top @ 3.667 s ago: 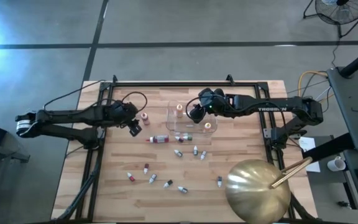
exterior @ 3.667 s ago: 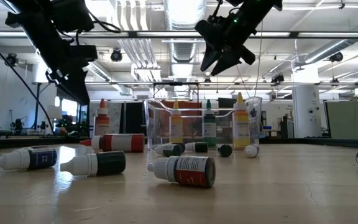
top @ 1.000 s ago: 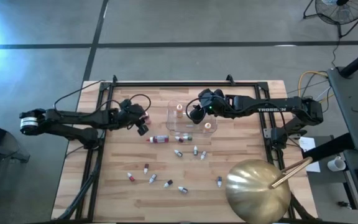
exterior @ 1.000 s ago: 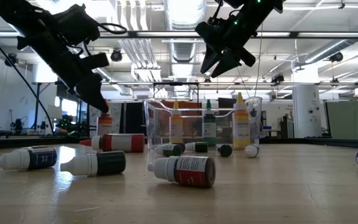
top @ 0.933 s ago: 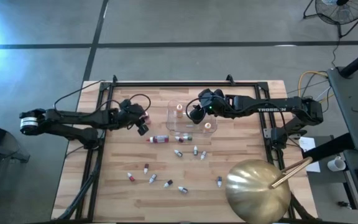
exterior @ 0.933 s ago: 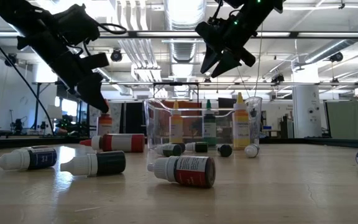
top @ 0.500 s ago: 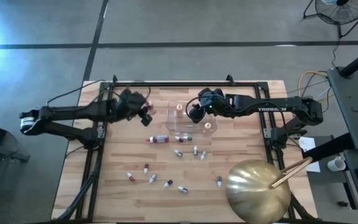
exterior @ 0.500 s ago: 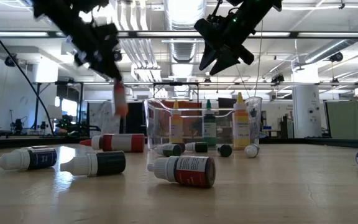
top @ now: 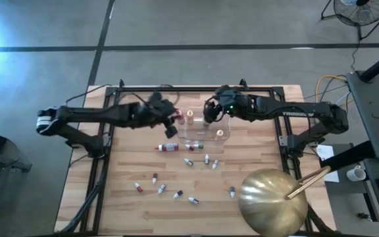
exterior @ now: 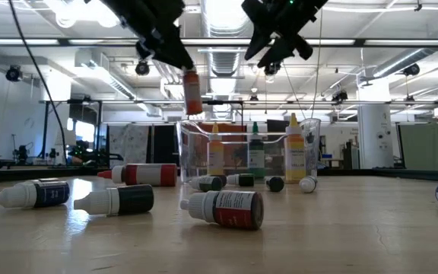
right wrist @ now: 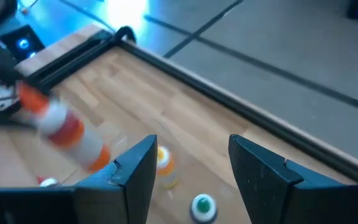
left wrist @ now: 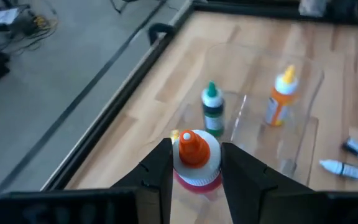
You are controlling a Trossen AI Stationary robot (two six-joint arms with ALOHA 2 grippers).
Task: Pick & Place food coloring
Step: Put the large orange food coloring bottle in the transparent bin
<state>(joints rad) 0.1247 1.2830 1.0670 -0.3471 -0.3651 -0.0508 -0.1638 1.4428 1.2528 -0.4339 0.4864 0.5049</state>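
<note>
My left gripper is shut on a whitish food coloring bottle with a red label and an orange cap. It holds the bottle in the air by the left wall of the clear tub. Three bottles stand upright inside the tub: two yellow-capped and one green-capped. My right gripper hangs open over the tub's far side, with nothing between its fingers. Several more bottles lie on their sides on the table. My left gripper pinches the bottle's body just below the cap between its two fingers, one on each side. The fingers slant down from the table's left. The bottle is lifted clear, roughly upright with its cap up, hanging below the fingertips.
A longer red-and-white bottle lies just near of the tub. A big gold dome with a stick handle fills the near right corner. A black frame runs along the table's far and side edges.
My left gripper has taken hold of the orange-capped bottle that stood left of the tub. It has lifted the bottle clear of the table and carried it up and right to the tub's left wall. My right gripper has risen a little toward the far edge.
</note>
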